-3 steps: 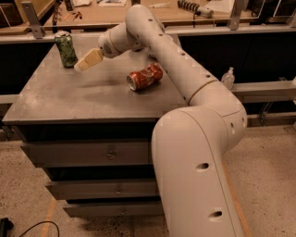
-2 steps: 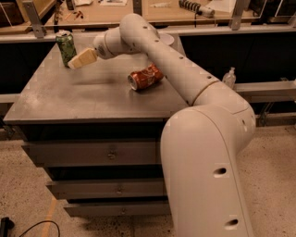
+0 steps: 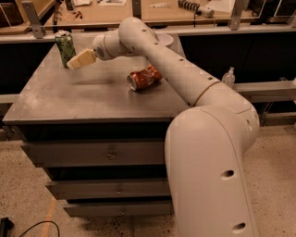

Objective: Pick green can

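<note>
The green can (image 3: 65, 47) stands upright at the far left corner of the grey cabinet top (image 3: 69, 99). It has a green speckled body and a silver top rim. My gripper (image 3: 74, 63) reaches in from the right with cream-coloured fingers. Its tip is level with the can's lower right side, very close to it. I cannot tell whether it touches the can.
A crushed red-orange can (image 3: 144, 77) lies on its side near the middle of the cabinet top, under my arm (image 3: 175, 69). A wooden workbench (image 3: 115, 11) with tools runs along the back. A clear bottle (image 3: 228, 76) stands to the right behind the cabinet.
My gripper has moved left and farther back toward the green can, closing the gap. The cans have not moved.
</note>
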`<state>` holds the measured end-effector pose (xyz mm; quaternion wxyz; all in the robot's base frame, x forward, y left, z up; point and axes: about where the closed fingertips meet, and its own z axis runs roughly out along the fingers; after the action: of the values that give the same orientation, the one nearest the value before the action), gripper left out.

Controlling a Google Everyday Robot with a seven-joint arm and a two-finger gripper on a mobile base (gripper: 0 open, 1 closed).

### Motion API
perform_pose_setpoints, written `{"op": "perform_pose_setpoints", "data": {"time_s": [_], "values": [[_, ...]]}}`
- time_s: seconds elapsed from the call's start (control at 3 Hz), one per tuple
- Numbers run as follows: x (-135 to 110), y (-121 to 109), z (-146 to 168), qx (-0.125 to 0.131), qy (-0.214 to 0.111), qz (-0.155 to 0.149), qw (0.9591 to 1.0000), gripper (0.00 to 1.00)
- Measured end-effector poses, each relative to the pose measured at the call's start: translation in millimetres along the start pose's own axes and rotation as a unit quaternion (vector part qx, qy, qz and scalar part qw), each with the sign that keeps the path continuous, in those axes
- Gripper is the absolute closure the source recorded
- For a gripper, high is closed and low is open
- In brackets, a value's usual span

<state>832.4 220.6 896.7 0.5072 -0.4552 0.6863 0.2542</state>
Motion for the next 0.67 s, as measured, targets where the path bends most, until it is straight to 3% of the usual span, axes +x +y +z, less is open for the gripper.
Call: {"op": "perform_pose_setpoints", "data": {"time_s": [0.33, 0.67], "values": [[-6.5, 5.4, 7.4, 0.019, -0.051, -0.014, 0.9984, 0.0], [-14.8, 15.1, 20.3, 0.017, -0.096, -0.034, 0.9947, 0.0]]}}
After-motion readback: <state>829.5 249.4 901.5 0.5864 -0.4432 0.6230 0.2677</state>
